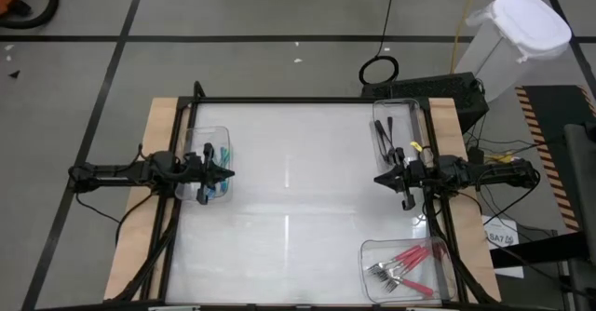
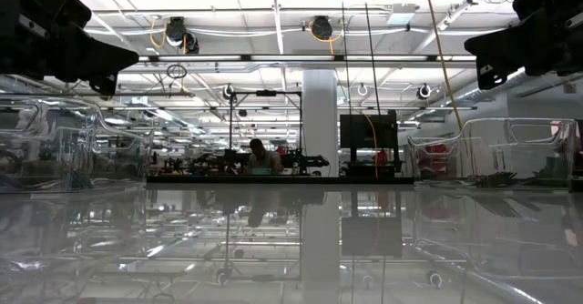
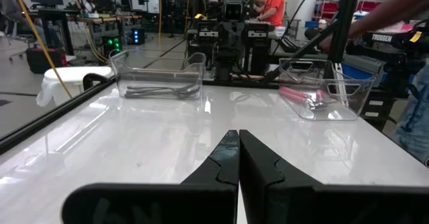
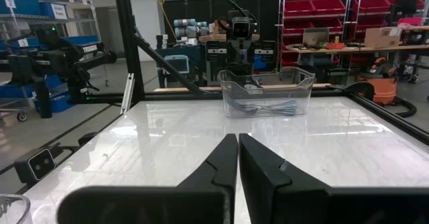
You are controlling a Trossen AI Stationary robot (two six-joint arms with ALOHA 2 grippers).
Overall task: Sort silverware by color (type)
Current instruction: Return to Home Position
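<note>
High view: left tool (image 1: 226, 172), right tool (image 1: 380, 178) both pinched tight, empty; pink forks (image 1: 405, 263) sit well apart; teal forks (image 1: 216, 188) half-hidden under left tool.

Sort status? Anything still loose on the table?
Done, by the look of it: pink forks lie in the bottom right bin, black forks in the top right bin, teal forks in the left bin. In hand: nothing; the left hand and right hand are shut and empty. Left: no loose fork shows on the table, so probably only parking the arms.
</note>
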